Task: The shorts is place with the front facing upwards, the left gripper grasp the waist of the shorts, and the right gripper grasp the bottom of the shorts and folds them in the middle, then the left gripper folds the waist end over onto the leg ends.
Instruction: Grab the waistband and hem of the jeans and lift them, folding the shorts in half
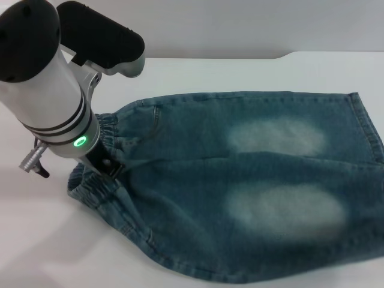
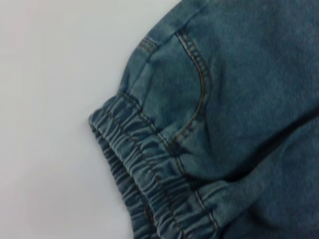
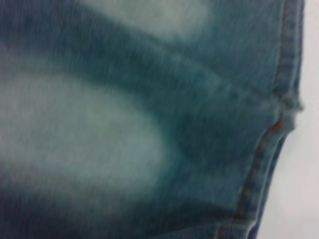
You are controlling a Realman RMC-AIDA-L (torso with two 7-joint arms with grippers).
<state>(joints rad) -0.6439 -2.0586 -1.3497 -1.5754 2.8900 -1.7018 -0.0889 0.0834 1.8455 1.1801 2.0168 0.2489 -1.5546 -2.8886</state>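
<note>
Blue denim shorts (image 1: 240,180) lie spread on the white table, front up, with two faded patches on the legs. The elastic waist (image 1: 96,187) is at the left and the leg ends (image 1: 367,129) at the right. My left gripper (image 1: 108,165) holds up the middle of the waist, where the band is bunched. The left wrist view shows the gathered waist (image 2: 149,169) and a front pocket seam (image 2: 199,84). In the right wrist view the leg hem (image 3: 279,124) and a faded patch (image 3: 75,134) appear from close above. The right gripper itself does not show.
The white table (image 1: 240,72) runs around the shorts, with a raised edge at the back right (image 1: 324,55). The left arm's silver and black body (image 1: 54,78) covers the far left part of the waist.
</note>
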